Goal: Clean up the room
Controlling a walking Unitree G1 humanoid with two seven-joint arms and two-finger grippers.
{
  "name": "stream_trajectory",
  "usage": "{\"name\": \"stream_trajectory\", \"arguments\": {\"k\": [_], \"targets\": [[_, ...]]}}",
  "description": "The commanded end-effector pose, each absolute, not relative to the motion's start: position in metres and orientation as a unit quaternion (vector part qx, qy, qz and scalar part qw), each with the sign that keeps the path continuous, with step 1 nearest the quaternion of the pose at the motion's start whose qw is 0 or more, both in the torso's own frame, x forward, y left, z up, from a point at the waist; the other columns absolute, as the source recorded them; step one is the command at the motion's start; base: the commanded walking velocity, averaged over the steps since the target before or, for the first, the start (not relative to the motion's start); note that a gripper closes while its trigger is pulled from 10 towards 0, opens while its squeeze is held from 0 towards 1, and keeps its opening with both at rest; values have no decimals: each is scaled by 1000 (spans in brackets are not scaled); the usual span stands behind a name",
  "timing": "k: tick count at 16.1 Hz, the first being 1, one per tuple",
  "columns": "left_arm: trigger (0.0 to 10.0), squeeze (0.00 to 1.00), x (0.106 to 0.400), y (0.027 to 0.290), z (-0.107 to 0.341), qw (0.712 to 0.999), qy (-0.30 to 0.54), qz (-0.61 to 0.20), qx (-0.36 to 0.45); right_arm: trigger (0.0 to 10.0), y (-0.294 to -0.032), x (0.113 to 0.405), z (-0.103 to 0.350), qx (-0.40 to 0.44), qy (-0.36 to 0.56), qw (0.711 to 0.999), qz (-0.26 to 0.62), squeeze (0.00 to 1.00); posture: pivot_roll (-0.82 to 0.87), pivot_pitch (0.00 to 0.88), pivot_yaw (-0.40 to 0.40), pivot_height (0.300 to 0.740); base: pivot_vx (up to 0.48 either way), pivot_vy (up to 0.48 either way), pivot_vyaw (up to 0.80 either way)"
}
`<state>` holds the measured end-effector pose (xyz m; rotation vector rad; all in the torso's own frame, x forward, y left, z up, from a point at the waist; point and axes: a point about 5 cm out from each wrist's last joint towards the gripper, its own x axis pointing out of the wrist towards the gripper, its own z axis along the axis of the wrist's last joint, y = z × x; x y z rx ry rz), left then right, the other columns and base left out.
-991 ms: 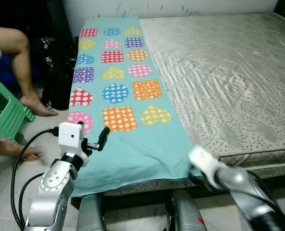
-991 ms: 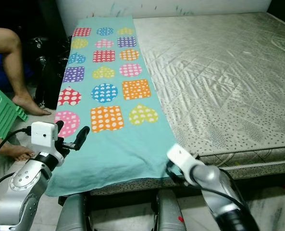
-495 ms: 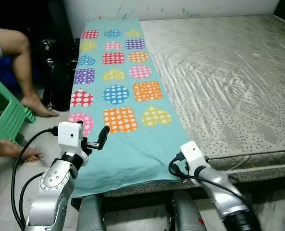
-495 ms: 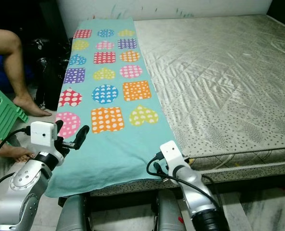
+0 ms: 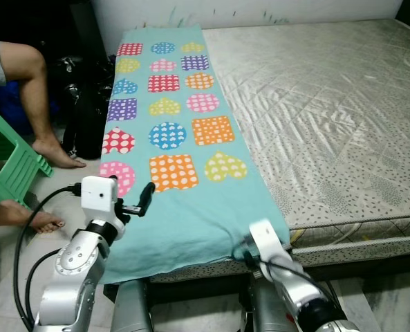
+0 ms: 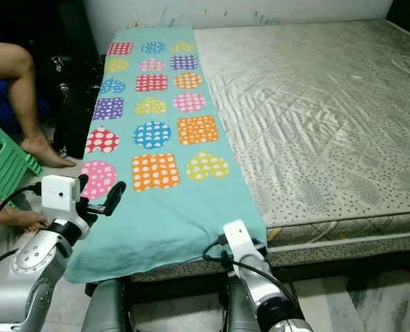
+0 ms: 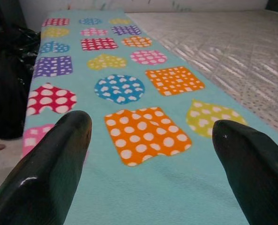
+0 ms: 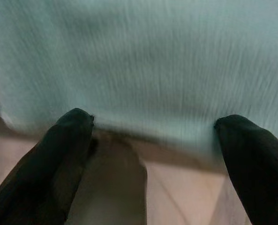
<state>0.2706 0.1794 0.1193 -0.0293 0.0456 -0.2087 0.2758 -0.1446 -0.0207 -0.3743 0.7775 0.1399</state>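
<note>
Two grippers work the teal blanket's [image 5: 184, 207] near hem: right gripper [image 8: 153, 140] at five o'clock, fingers spread just under the overhanging edge — it should catch only cloth. Left gripper [image 7: 153, 136] at eight o'clock, spread above it. Beyond lie the mattress [image 5: 329, 104], a green stool [image 5: 7, 159] and a person's legs [image 5: 32, 90] at ten.

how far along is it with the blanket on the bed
Barely begun. The blanket lies flat along the mattress, unfolded. Both grippers are open at its near hem: left gripper above the left corner, right gripper facing the hanging edge. Grasping and folding remain.
</note>
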Motion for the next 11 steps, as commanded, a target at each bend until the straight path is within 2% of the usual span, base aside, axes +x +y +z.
{"name": "stream_trajectory", "arguments": {"k": [1,3,4,5,8,11], "targets": [[10000,0,269,184,121,995,22,-96,-11,10000,-148,284,-15,-186,366,910,56,396,-27,84,18,570,0,0,0],[10000,0,269,183,120,995,22,-95,-11,10000,-153,294,-6,-220,339,914,45,294,-24,73,14,570,0,0,0],[10000,0,270,183,121,995,20,-94,-12,10000,-156,298,-2,-214,332,918,35,212,-24,67,13,570,0,0,0],[10000,0,272,183,122,996,16,-92,-12,10000,-163,309,10,-225,302,926,24,20,-27,53,11,570,0,0,0],[10000,0,276,184,124,996,6,-86,-11,10000,-176,327,42,-224,223,949,2,0,-35,15,8,570,0,0,0],[10000,0,278,187,125,998,-4,-67,-6,10000,-188,331,67,-202,152,967,-12,0,-45,0,0,570,0,0,0]]}}
